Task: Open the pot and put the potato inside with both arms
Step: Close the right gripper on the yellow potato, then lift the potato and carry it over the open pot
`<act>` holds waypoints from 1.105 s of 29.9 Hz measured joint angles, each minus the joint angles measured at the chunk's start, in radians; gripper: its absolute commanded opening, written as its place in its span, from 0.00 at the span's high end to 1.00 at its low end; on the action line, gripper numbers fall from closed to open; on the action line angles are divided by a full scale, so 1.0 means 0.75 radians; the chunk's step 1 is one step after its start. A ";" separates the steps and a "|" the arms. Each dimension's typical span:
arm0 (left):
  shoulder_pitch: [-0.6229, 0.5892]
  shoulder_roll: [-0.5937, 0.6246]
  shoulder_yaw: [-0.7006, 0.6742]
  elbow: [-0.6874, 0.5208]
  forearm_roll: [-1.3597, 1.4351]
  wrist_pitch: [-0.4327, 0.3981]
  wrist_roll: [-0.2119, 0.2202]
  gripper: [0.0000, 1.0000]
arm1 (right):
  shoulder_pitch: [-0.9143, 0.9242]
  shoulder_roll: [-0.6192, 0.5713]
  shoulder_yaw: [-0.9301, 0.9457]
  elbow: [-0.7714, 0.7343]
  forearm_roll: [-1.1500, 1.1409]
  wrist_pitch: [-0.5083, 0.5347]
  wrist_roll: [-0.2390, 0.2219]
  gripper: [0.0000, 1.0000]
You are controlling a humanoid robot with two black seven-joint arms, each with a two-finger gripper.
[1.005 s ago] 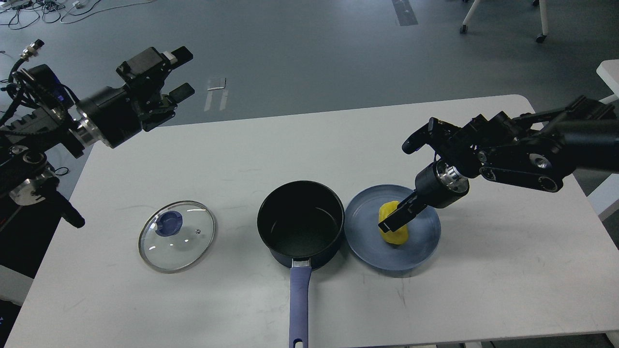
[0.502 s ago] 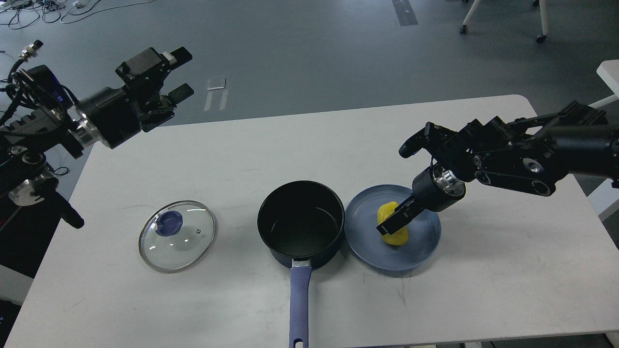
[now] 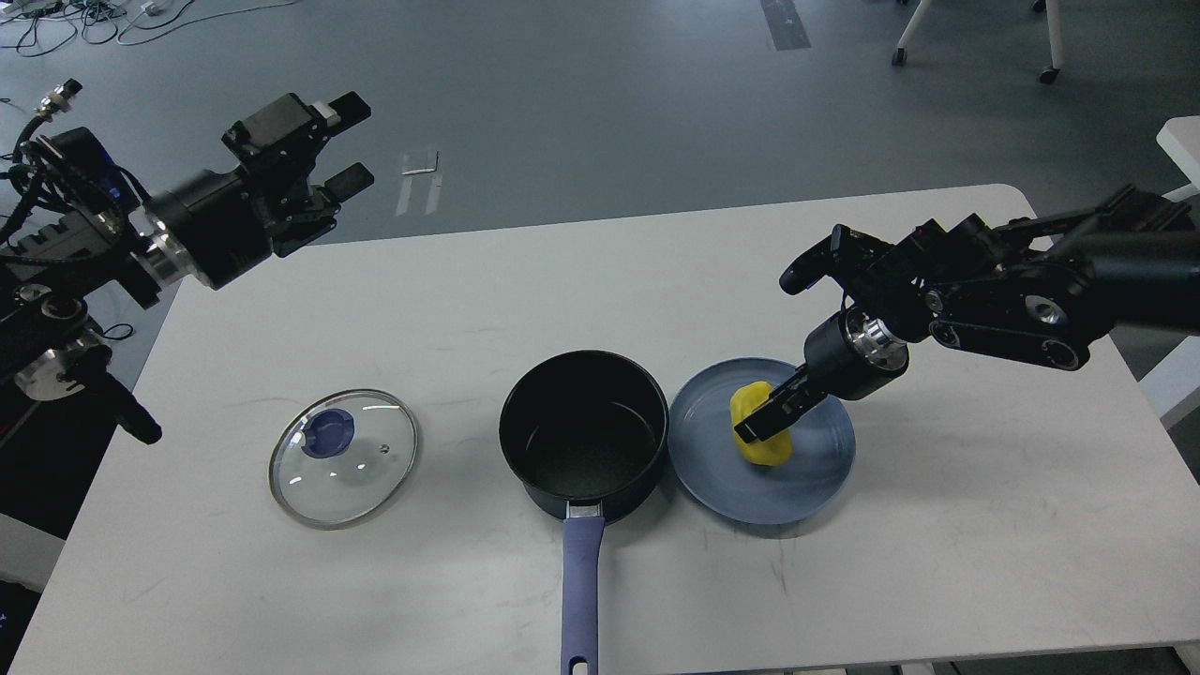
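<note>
One potato [image 3: 761, 433] was the thing to watch: over the last second it had stayed on the plate [image 3: 825, 469], sitting no higher than a second earlier, with your right gripper [image 3: 771, 419] closed across its upper half. A black finger crossed the yellow front, so the jaws looked clamped on it, though the far finger was hidden. The potato had not cleared the plate; its lower edge was still on the blue floor. The lift had not yet begun, and the carry left to the pot [image 3: 583, 433] was still to come.

The pot stood open, just beside the plate's left rim, its handle pointing toward you. The lid [image 3: 343, 457] lay flat on the surface [image 3: 984, 525], well apart to the left, so the opening part looked done.

Your left gripper [image 3: 347, 141] hung high past the surface's far left corner, jaws spread and holding nothing, unchanged over the second.

No brand, label or writing could be read anywhere.
</note>
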 measured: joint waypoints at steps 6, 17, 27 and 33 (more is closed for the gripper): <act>0.000 0.005 0.000 0.000 0.001 0.000 0.000 0.02 | 0.123 -0.161 0.021 0.136 0.003 0.000 0.000 0.73; -0.004 0.003 0.000 0.000 0.001 -0.011 0.000 0.02 | 0.351 -0.169 0.112 0.246 0.186 0.000 0.000 0.72; -0.006 0.006 -0.013 0.000 -0.001 -0.022 0.000 0.02 | 0.306 0.175 0.104 0.093 0.233 0.000 0.000 0.72; -0.006 0.004 -0.015 0.000 -0.001 -0.022 0.000 0.02 | 0.256 0.309 0.100 -0.015 0.301 0.000 0.000 0.72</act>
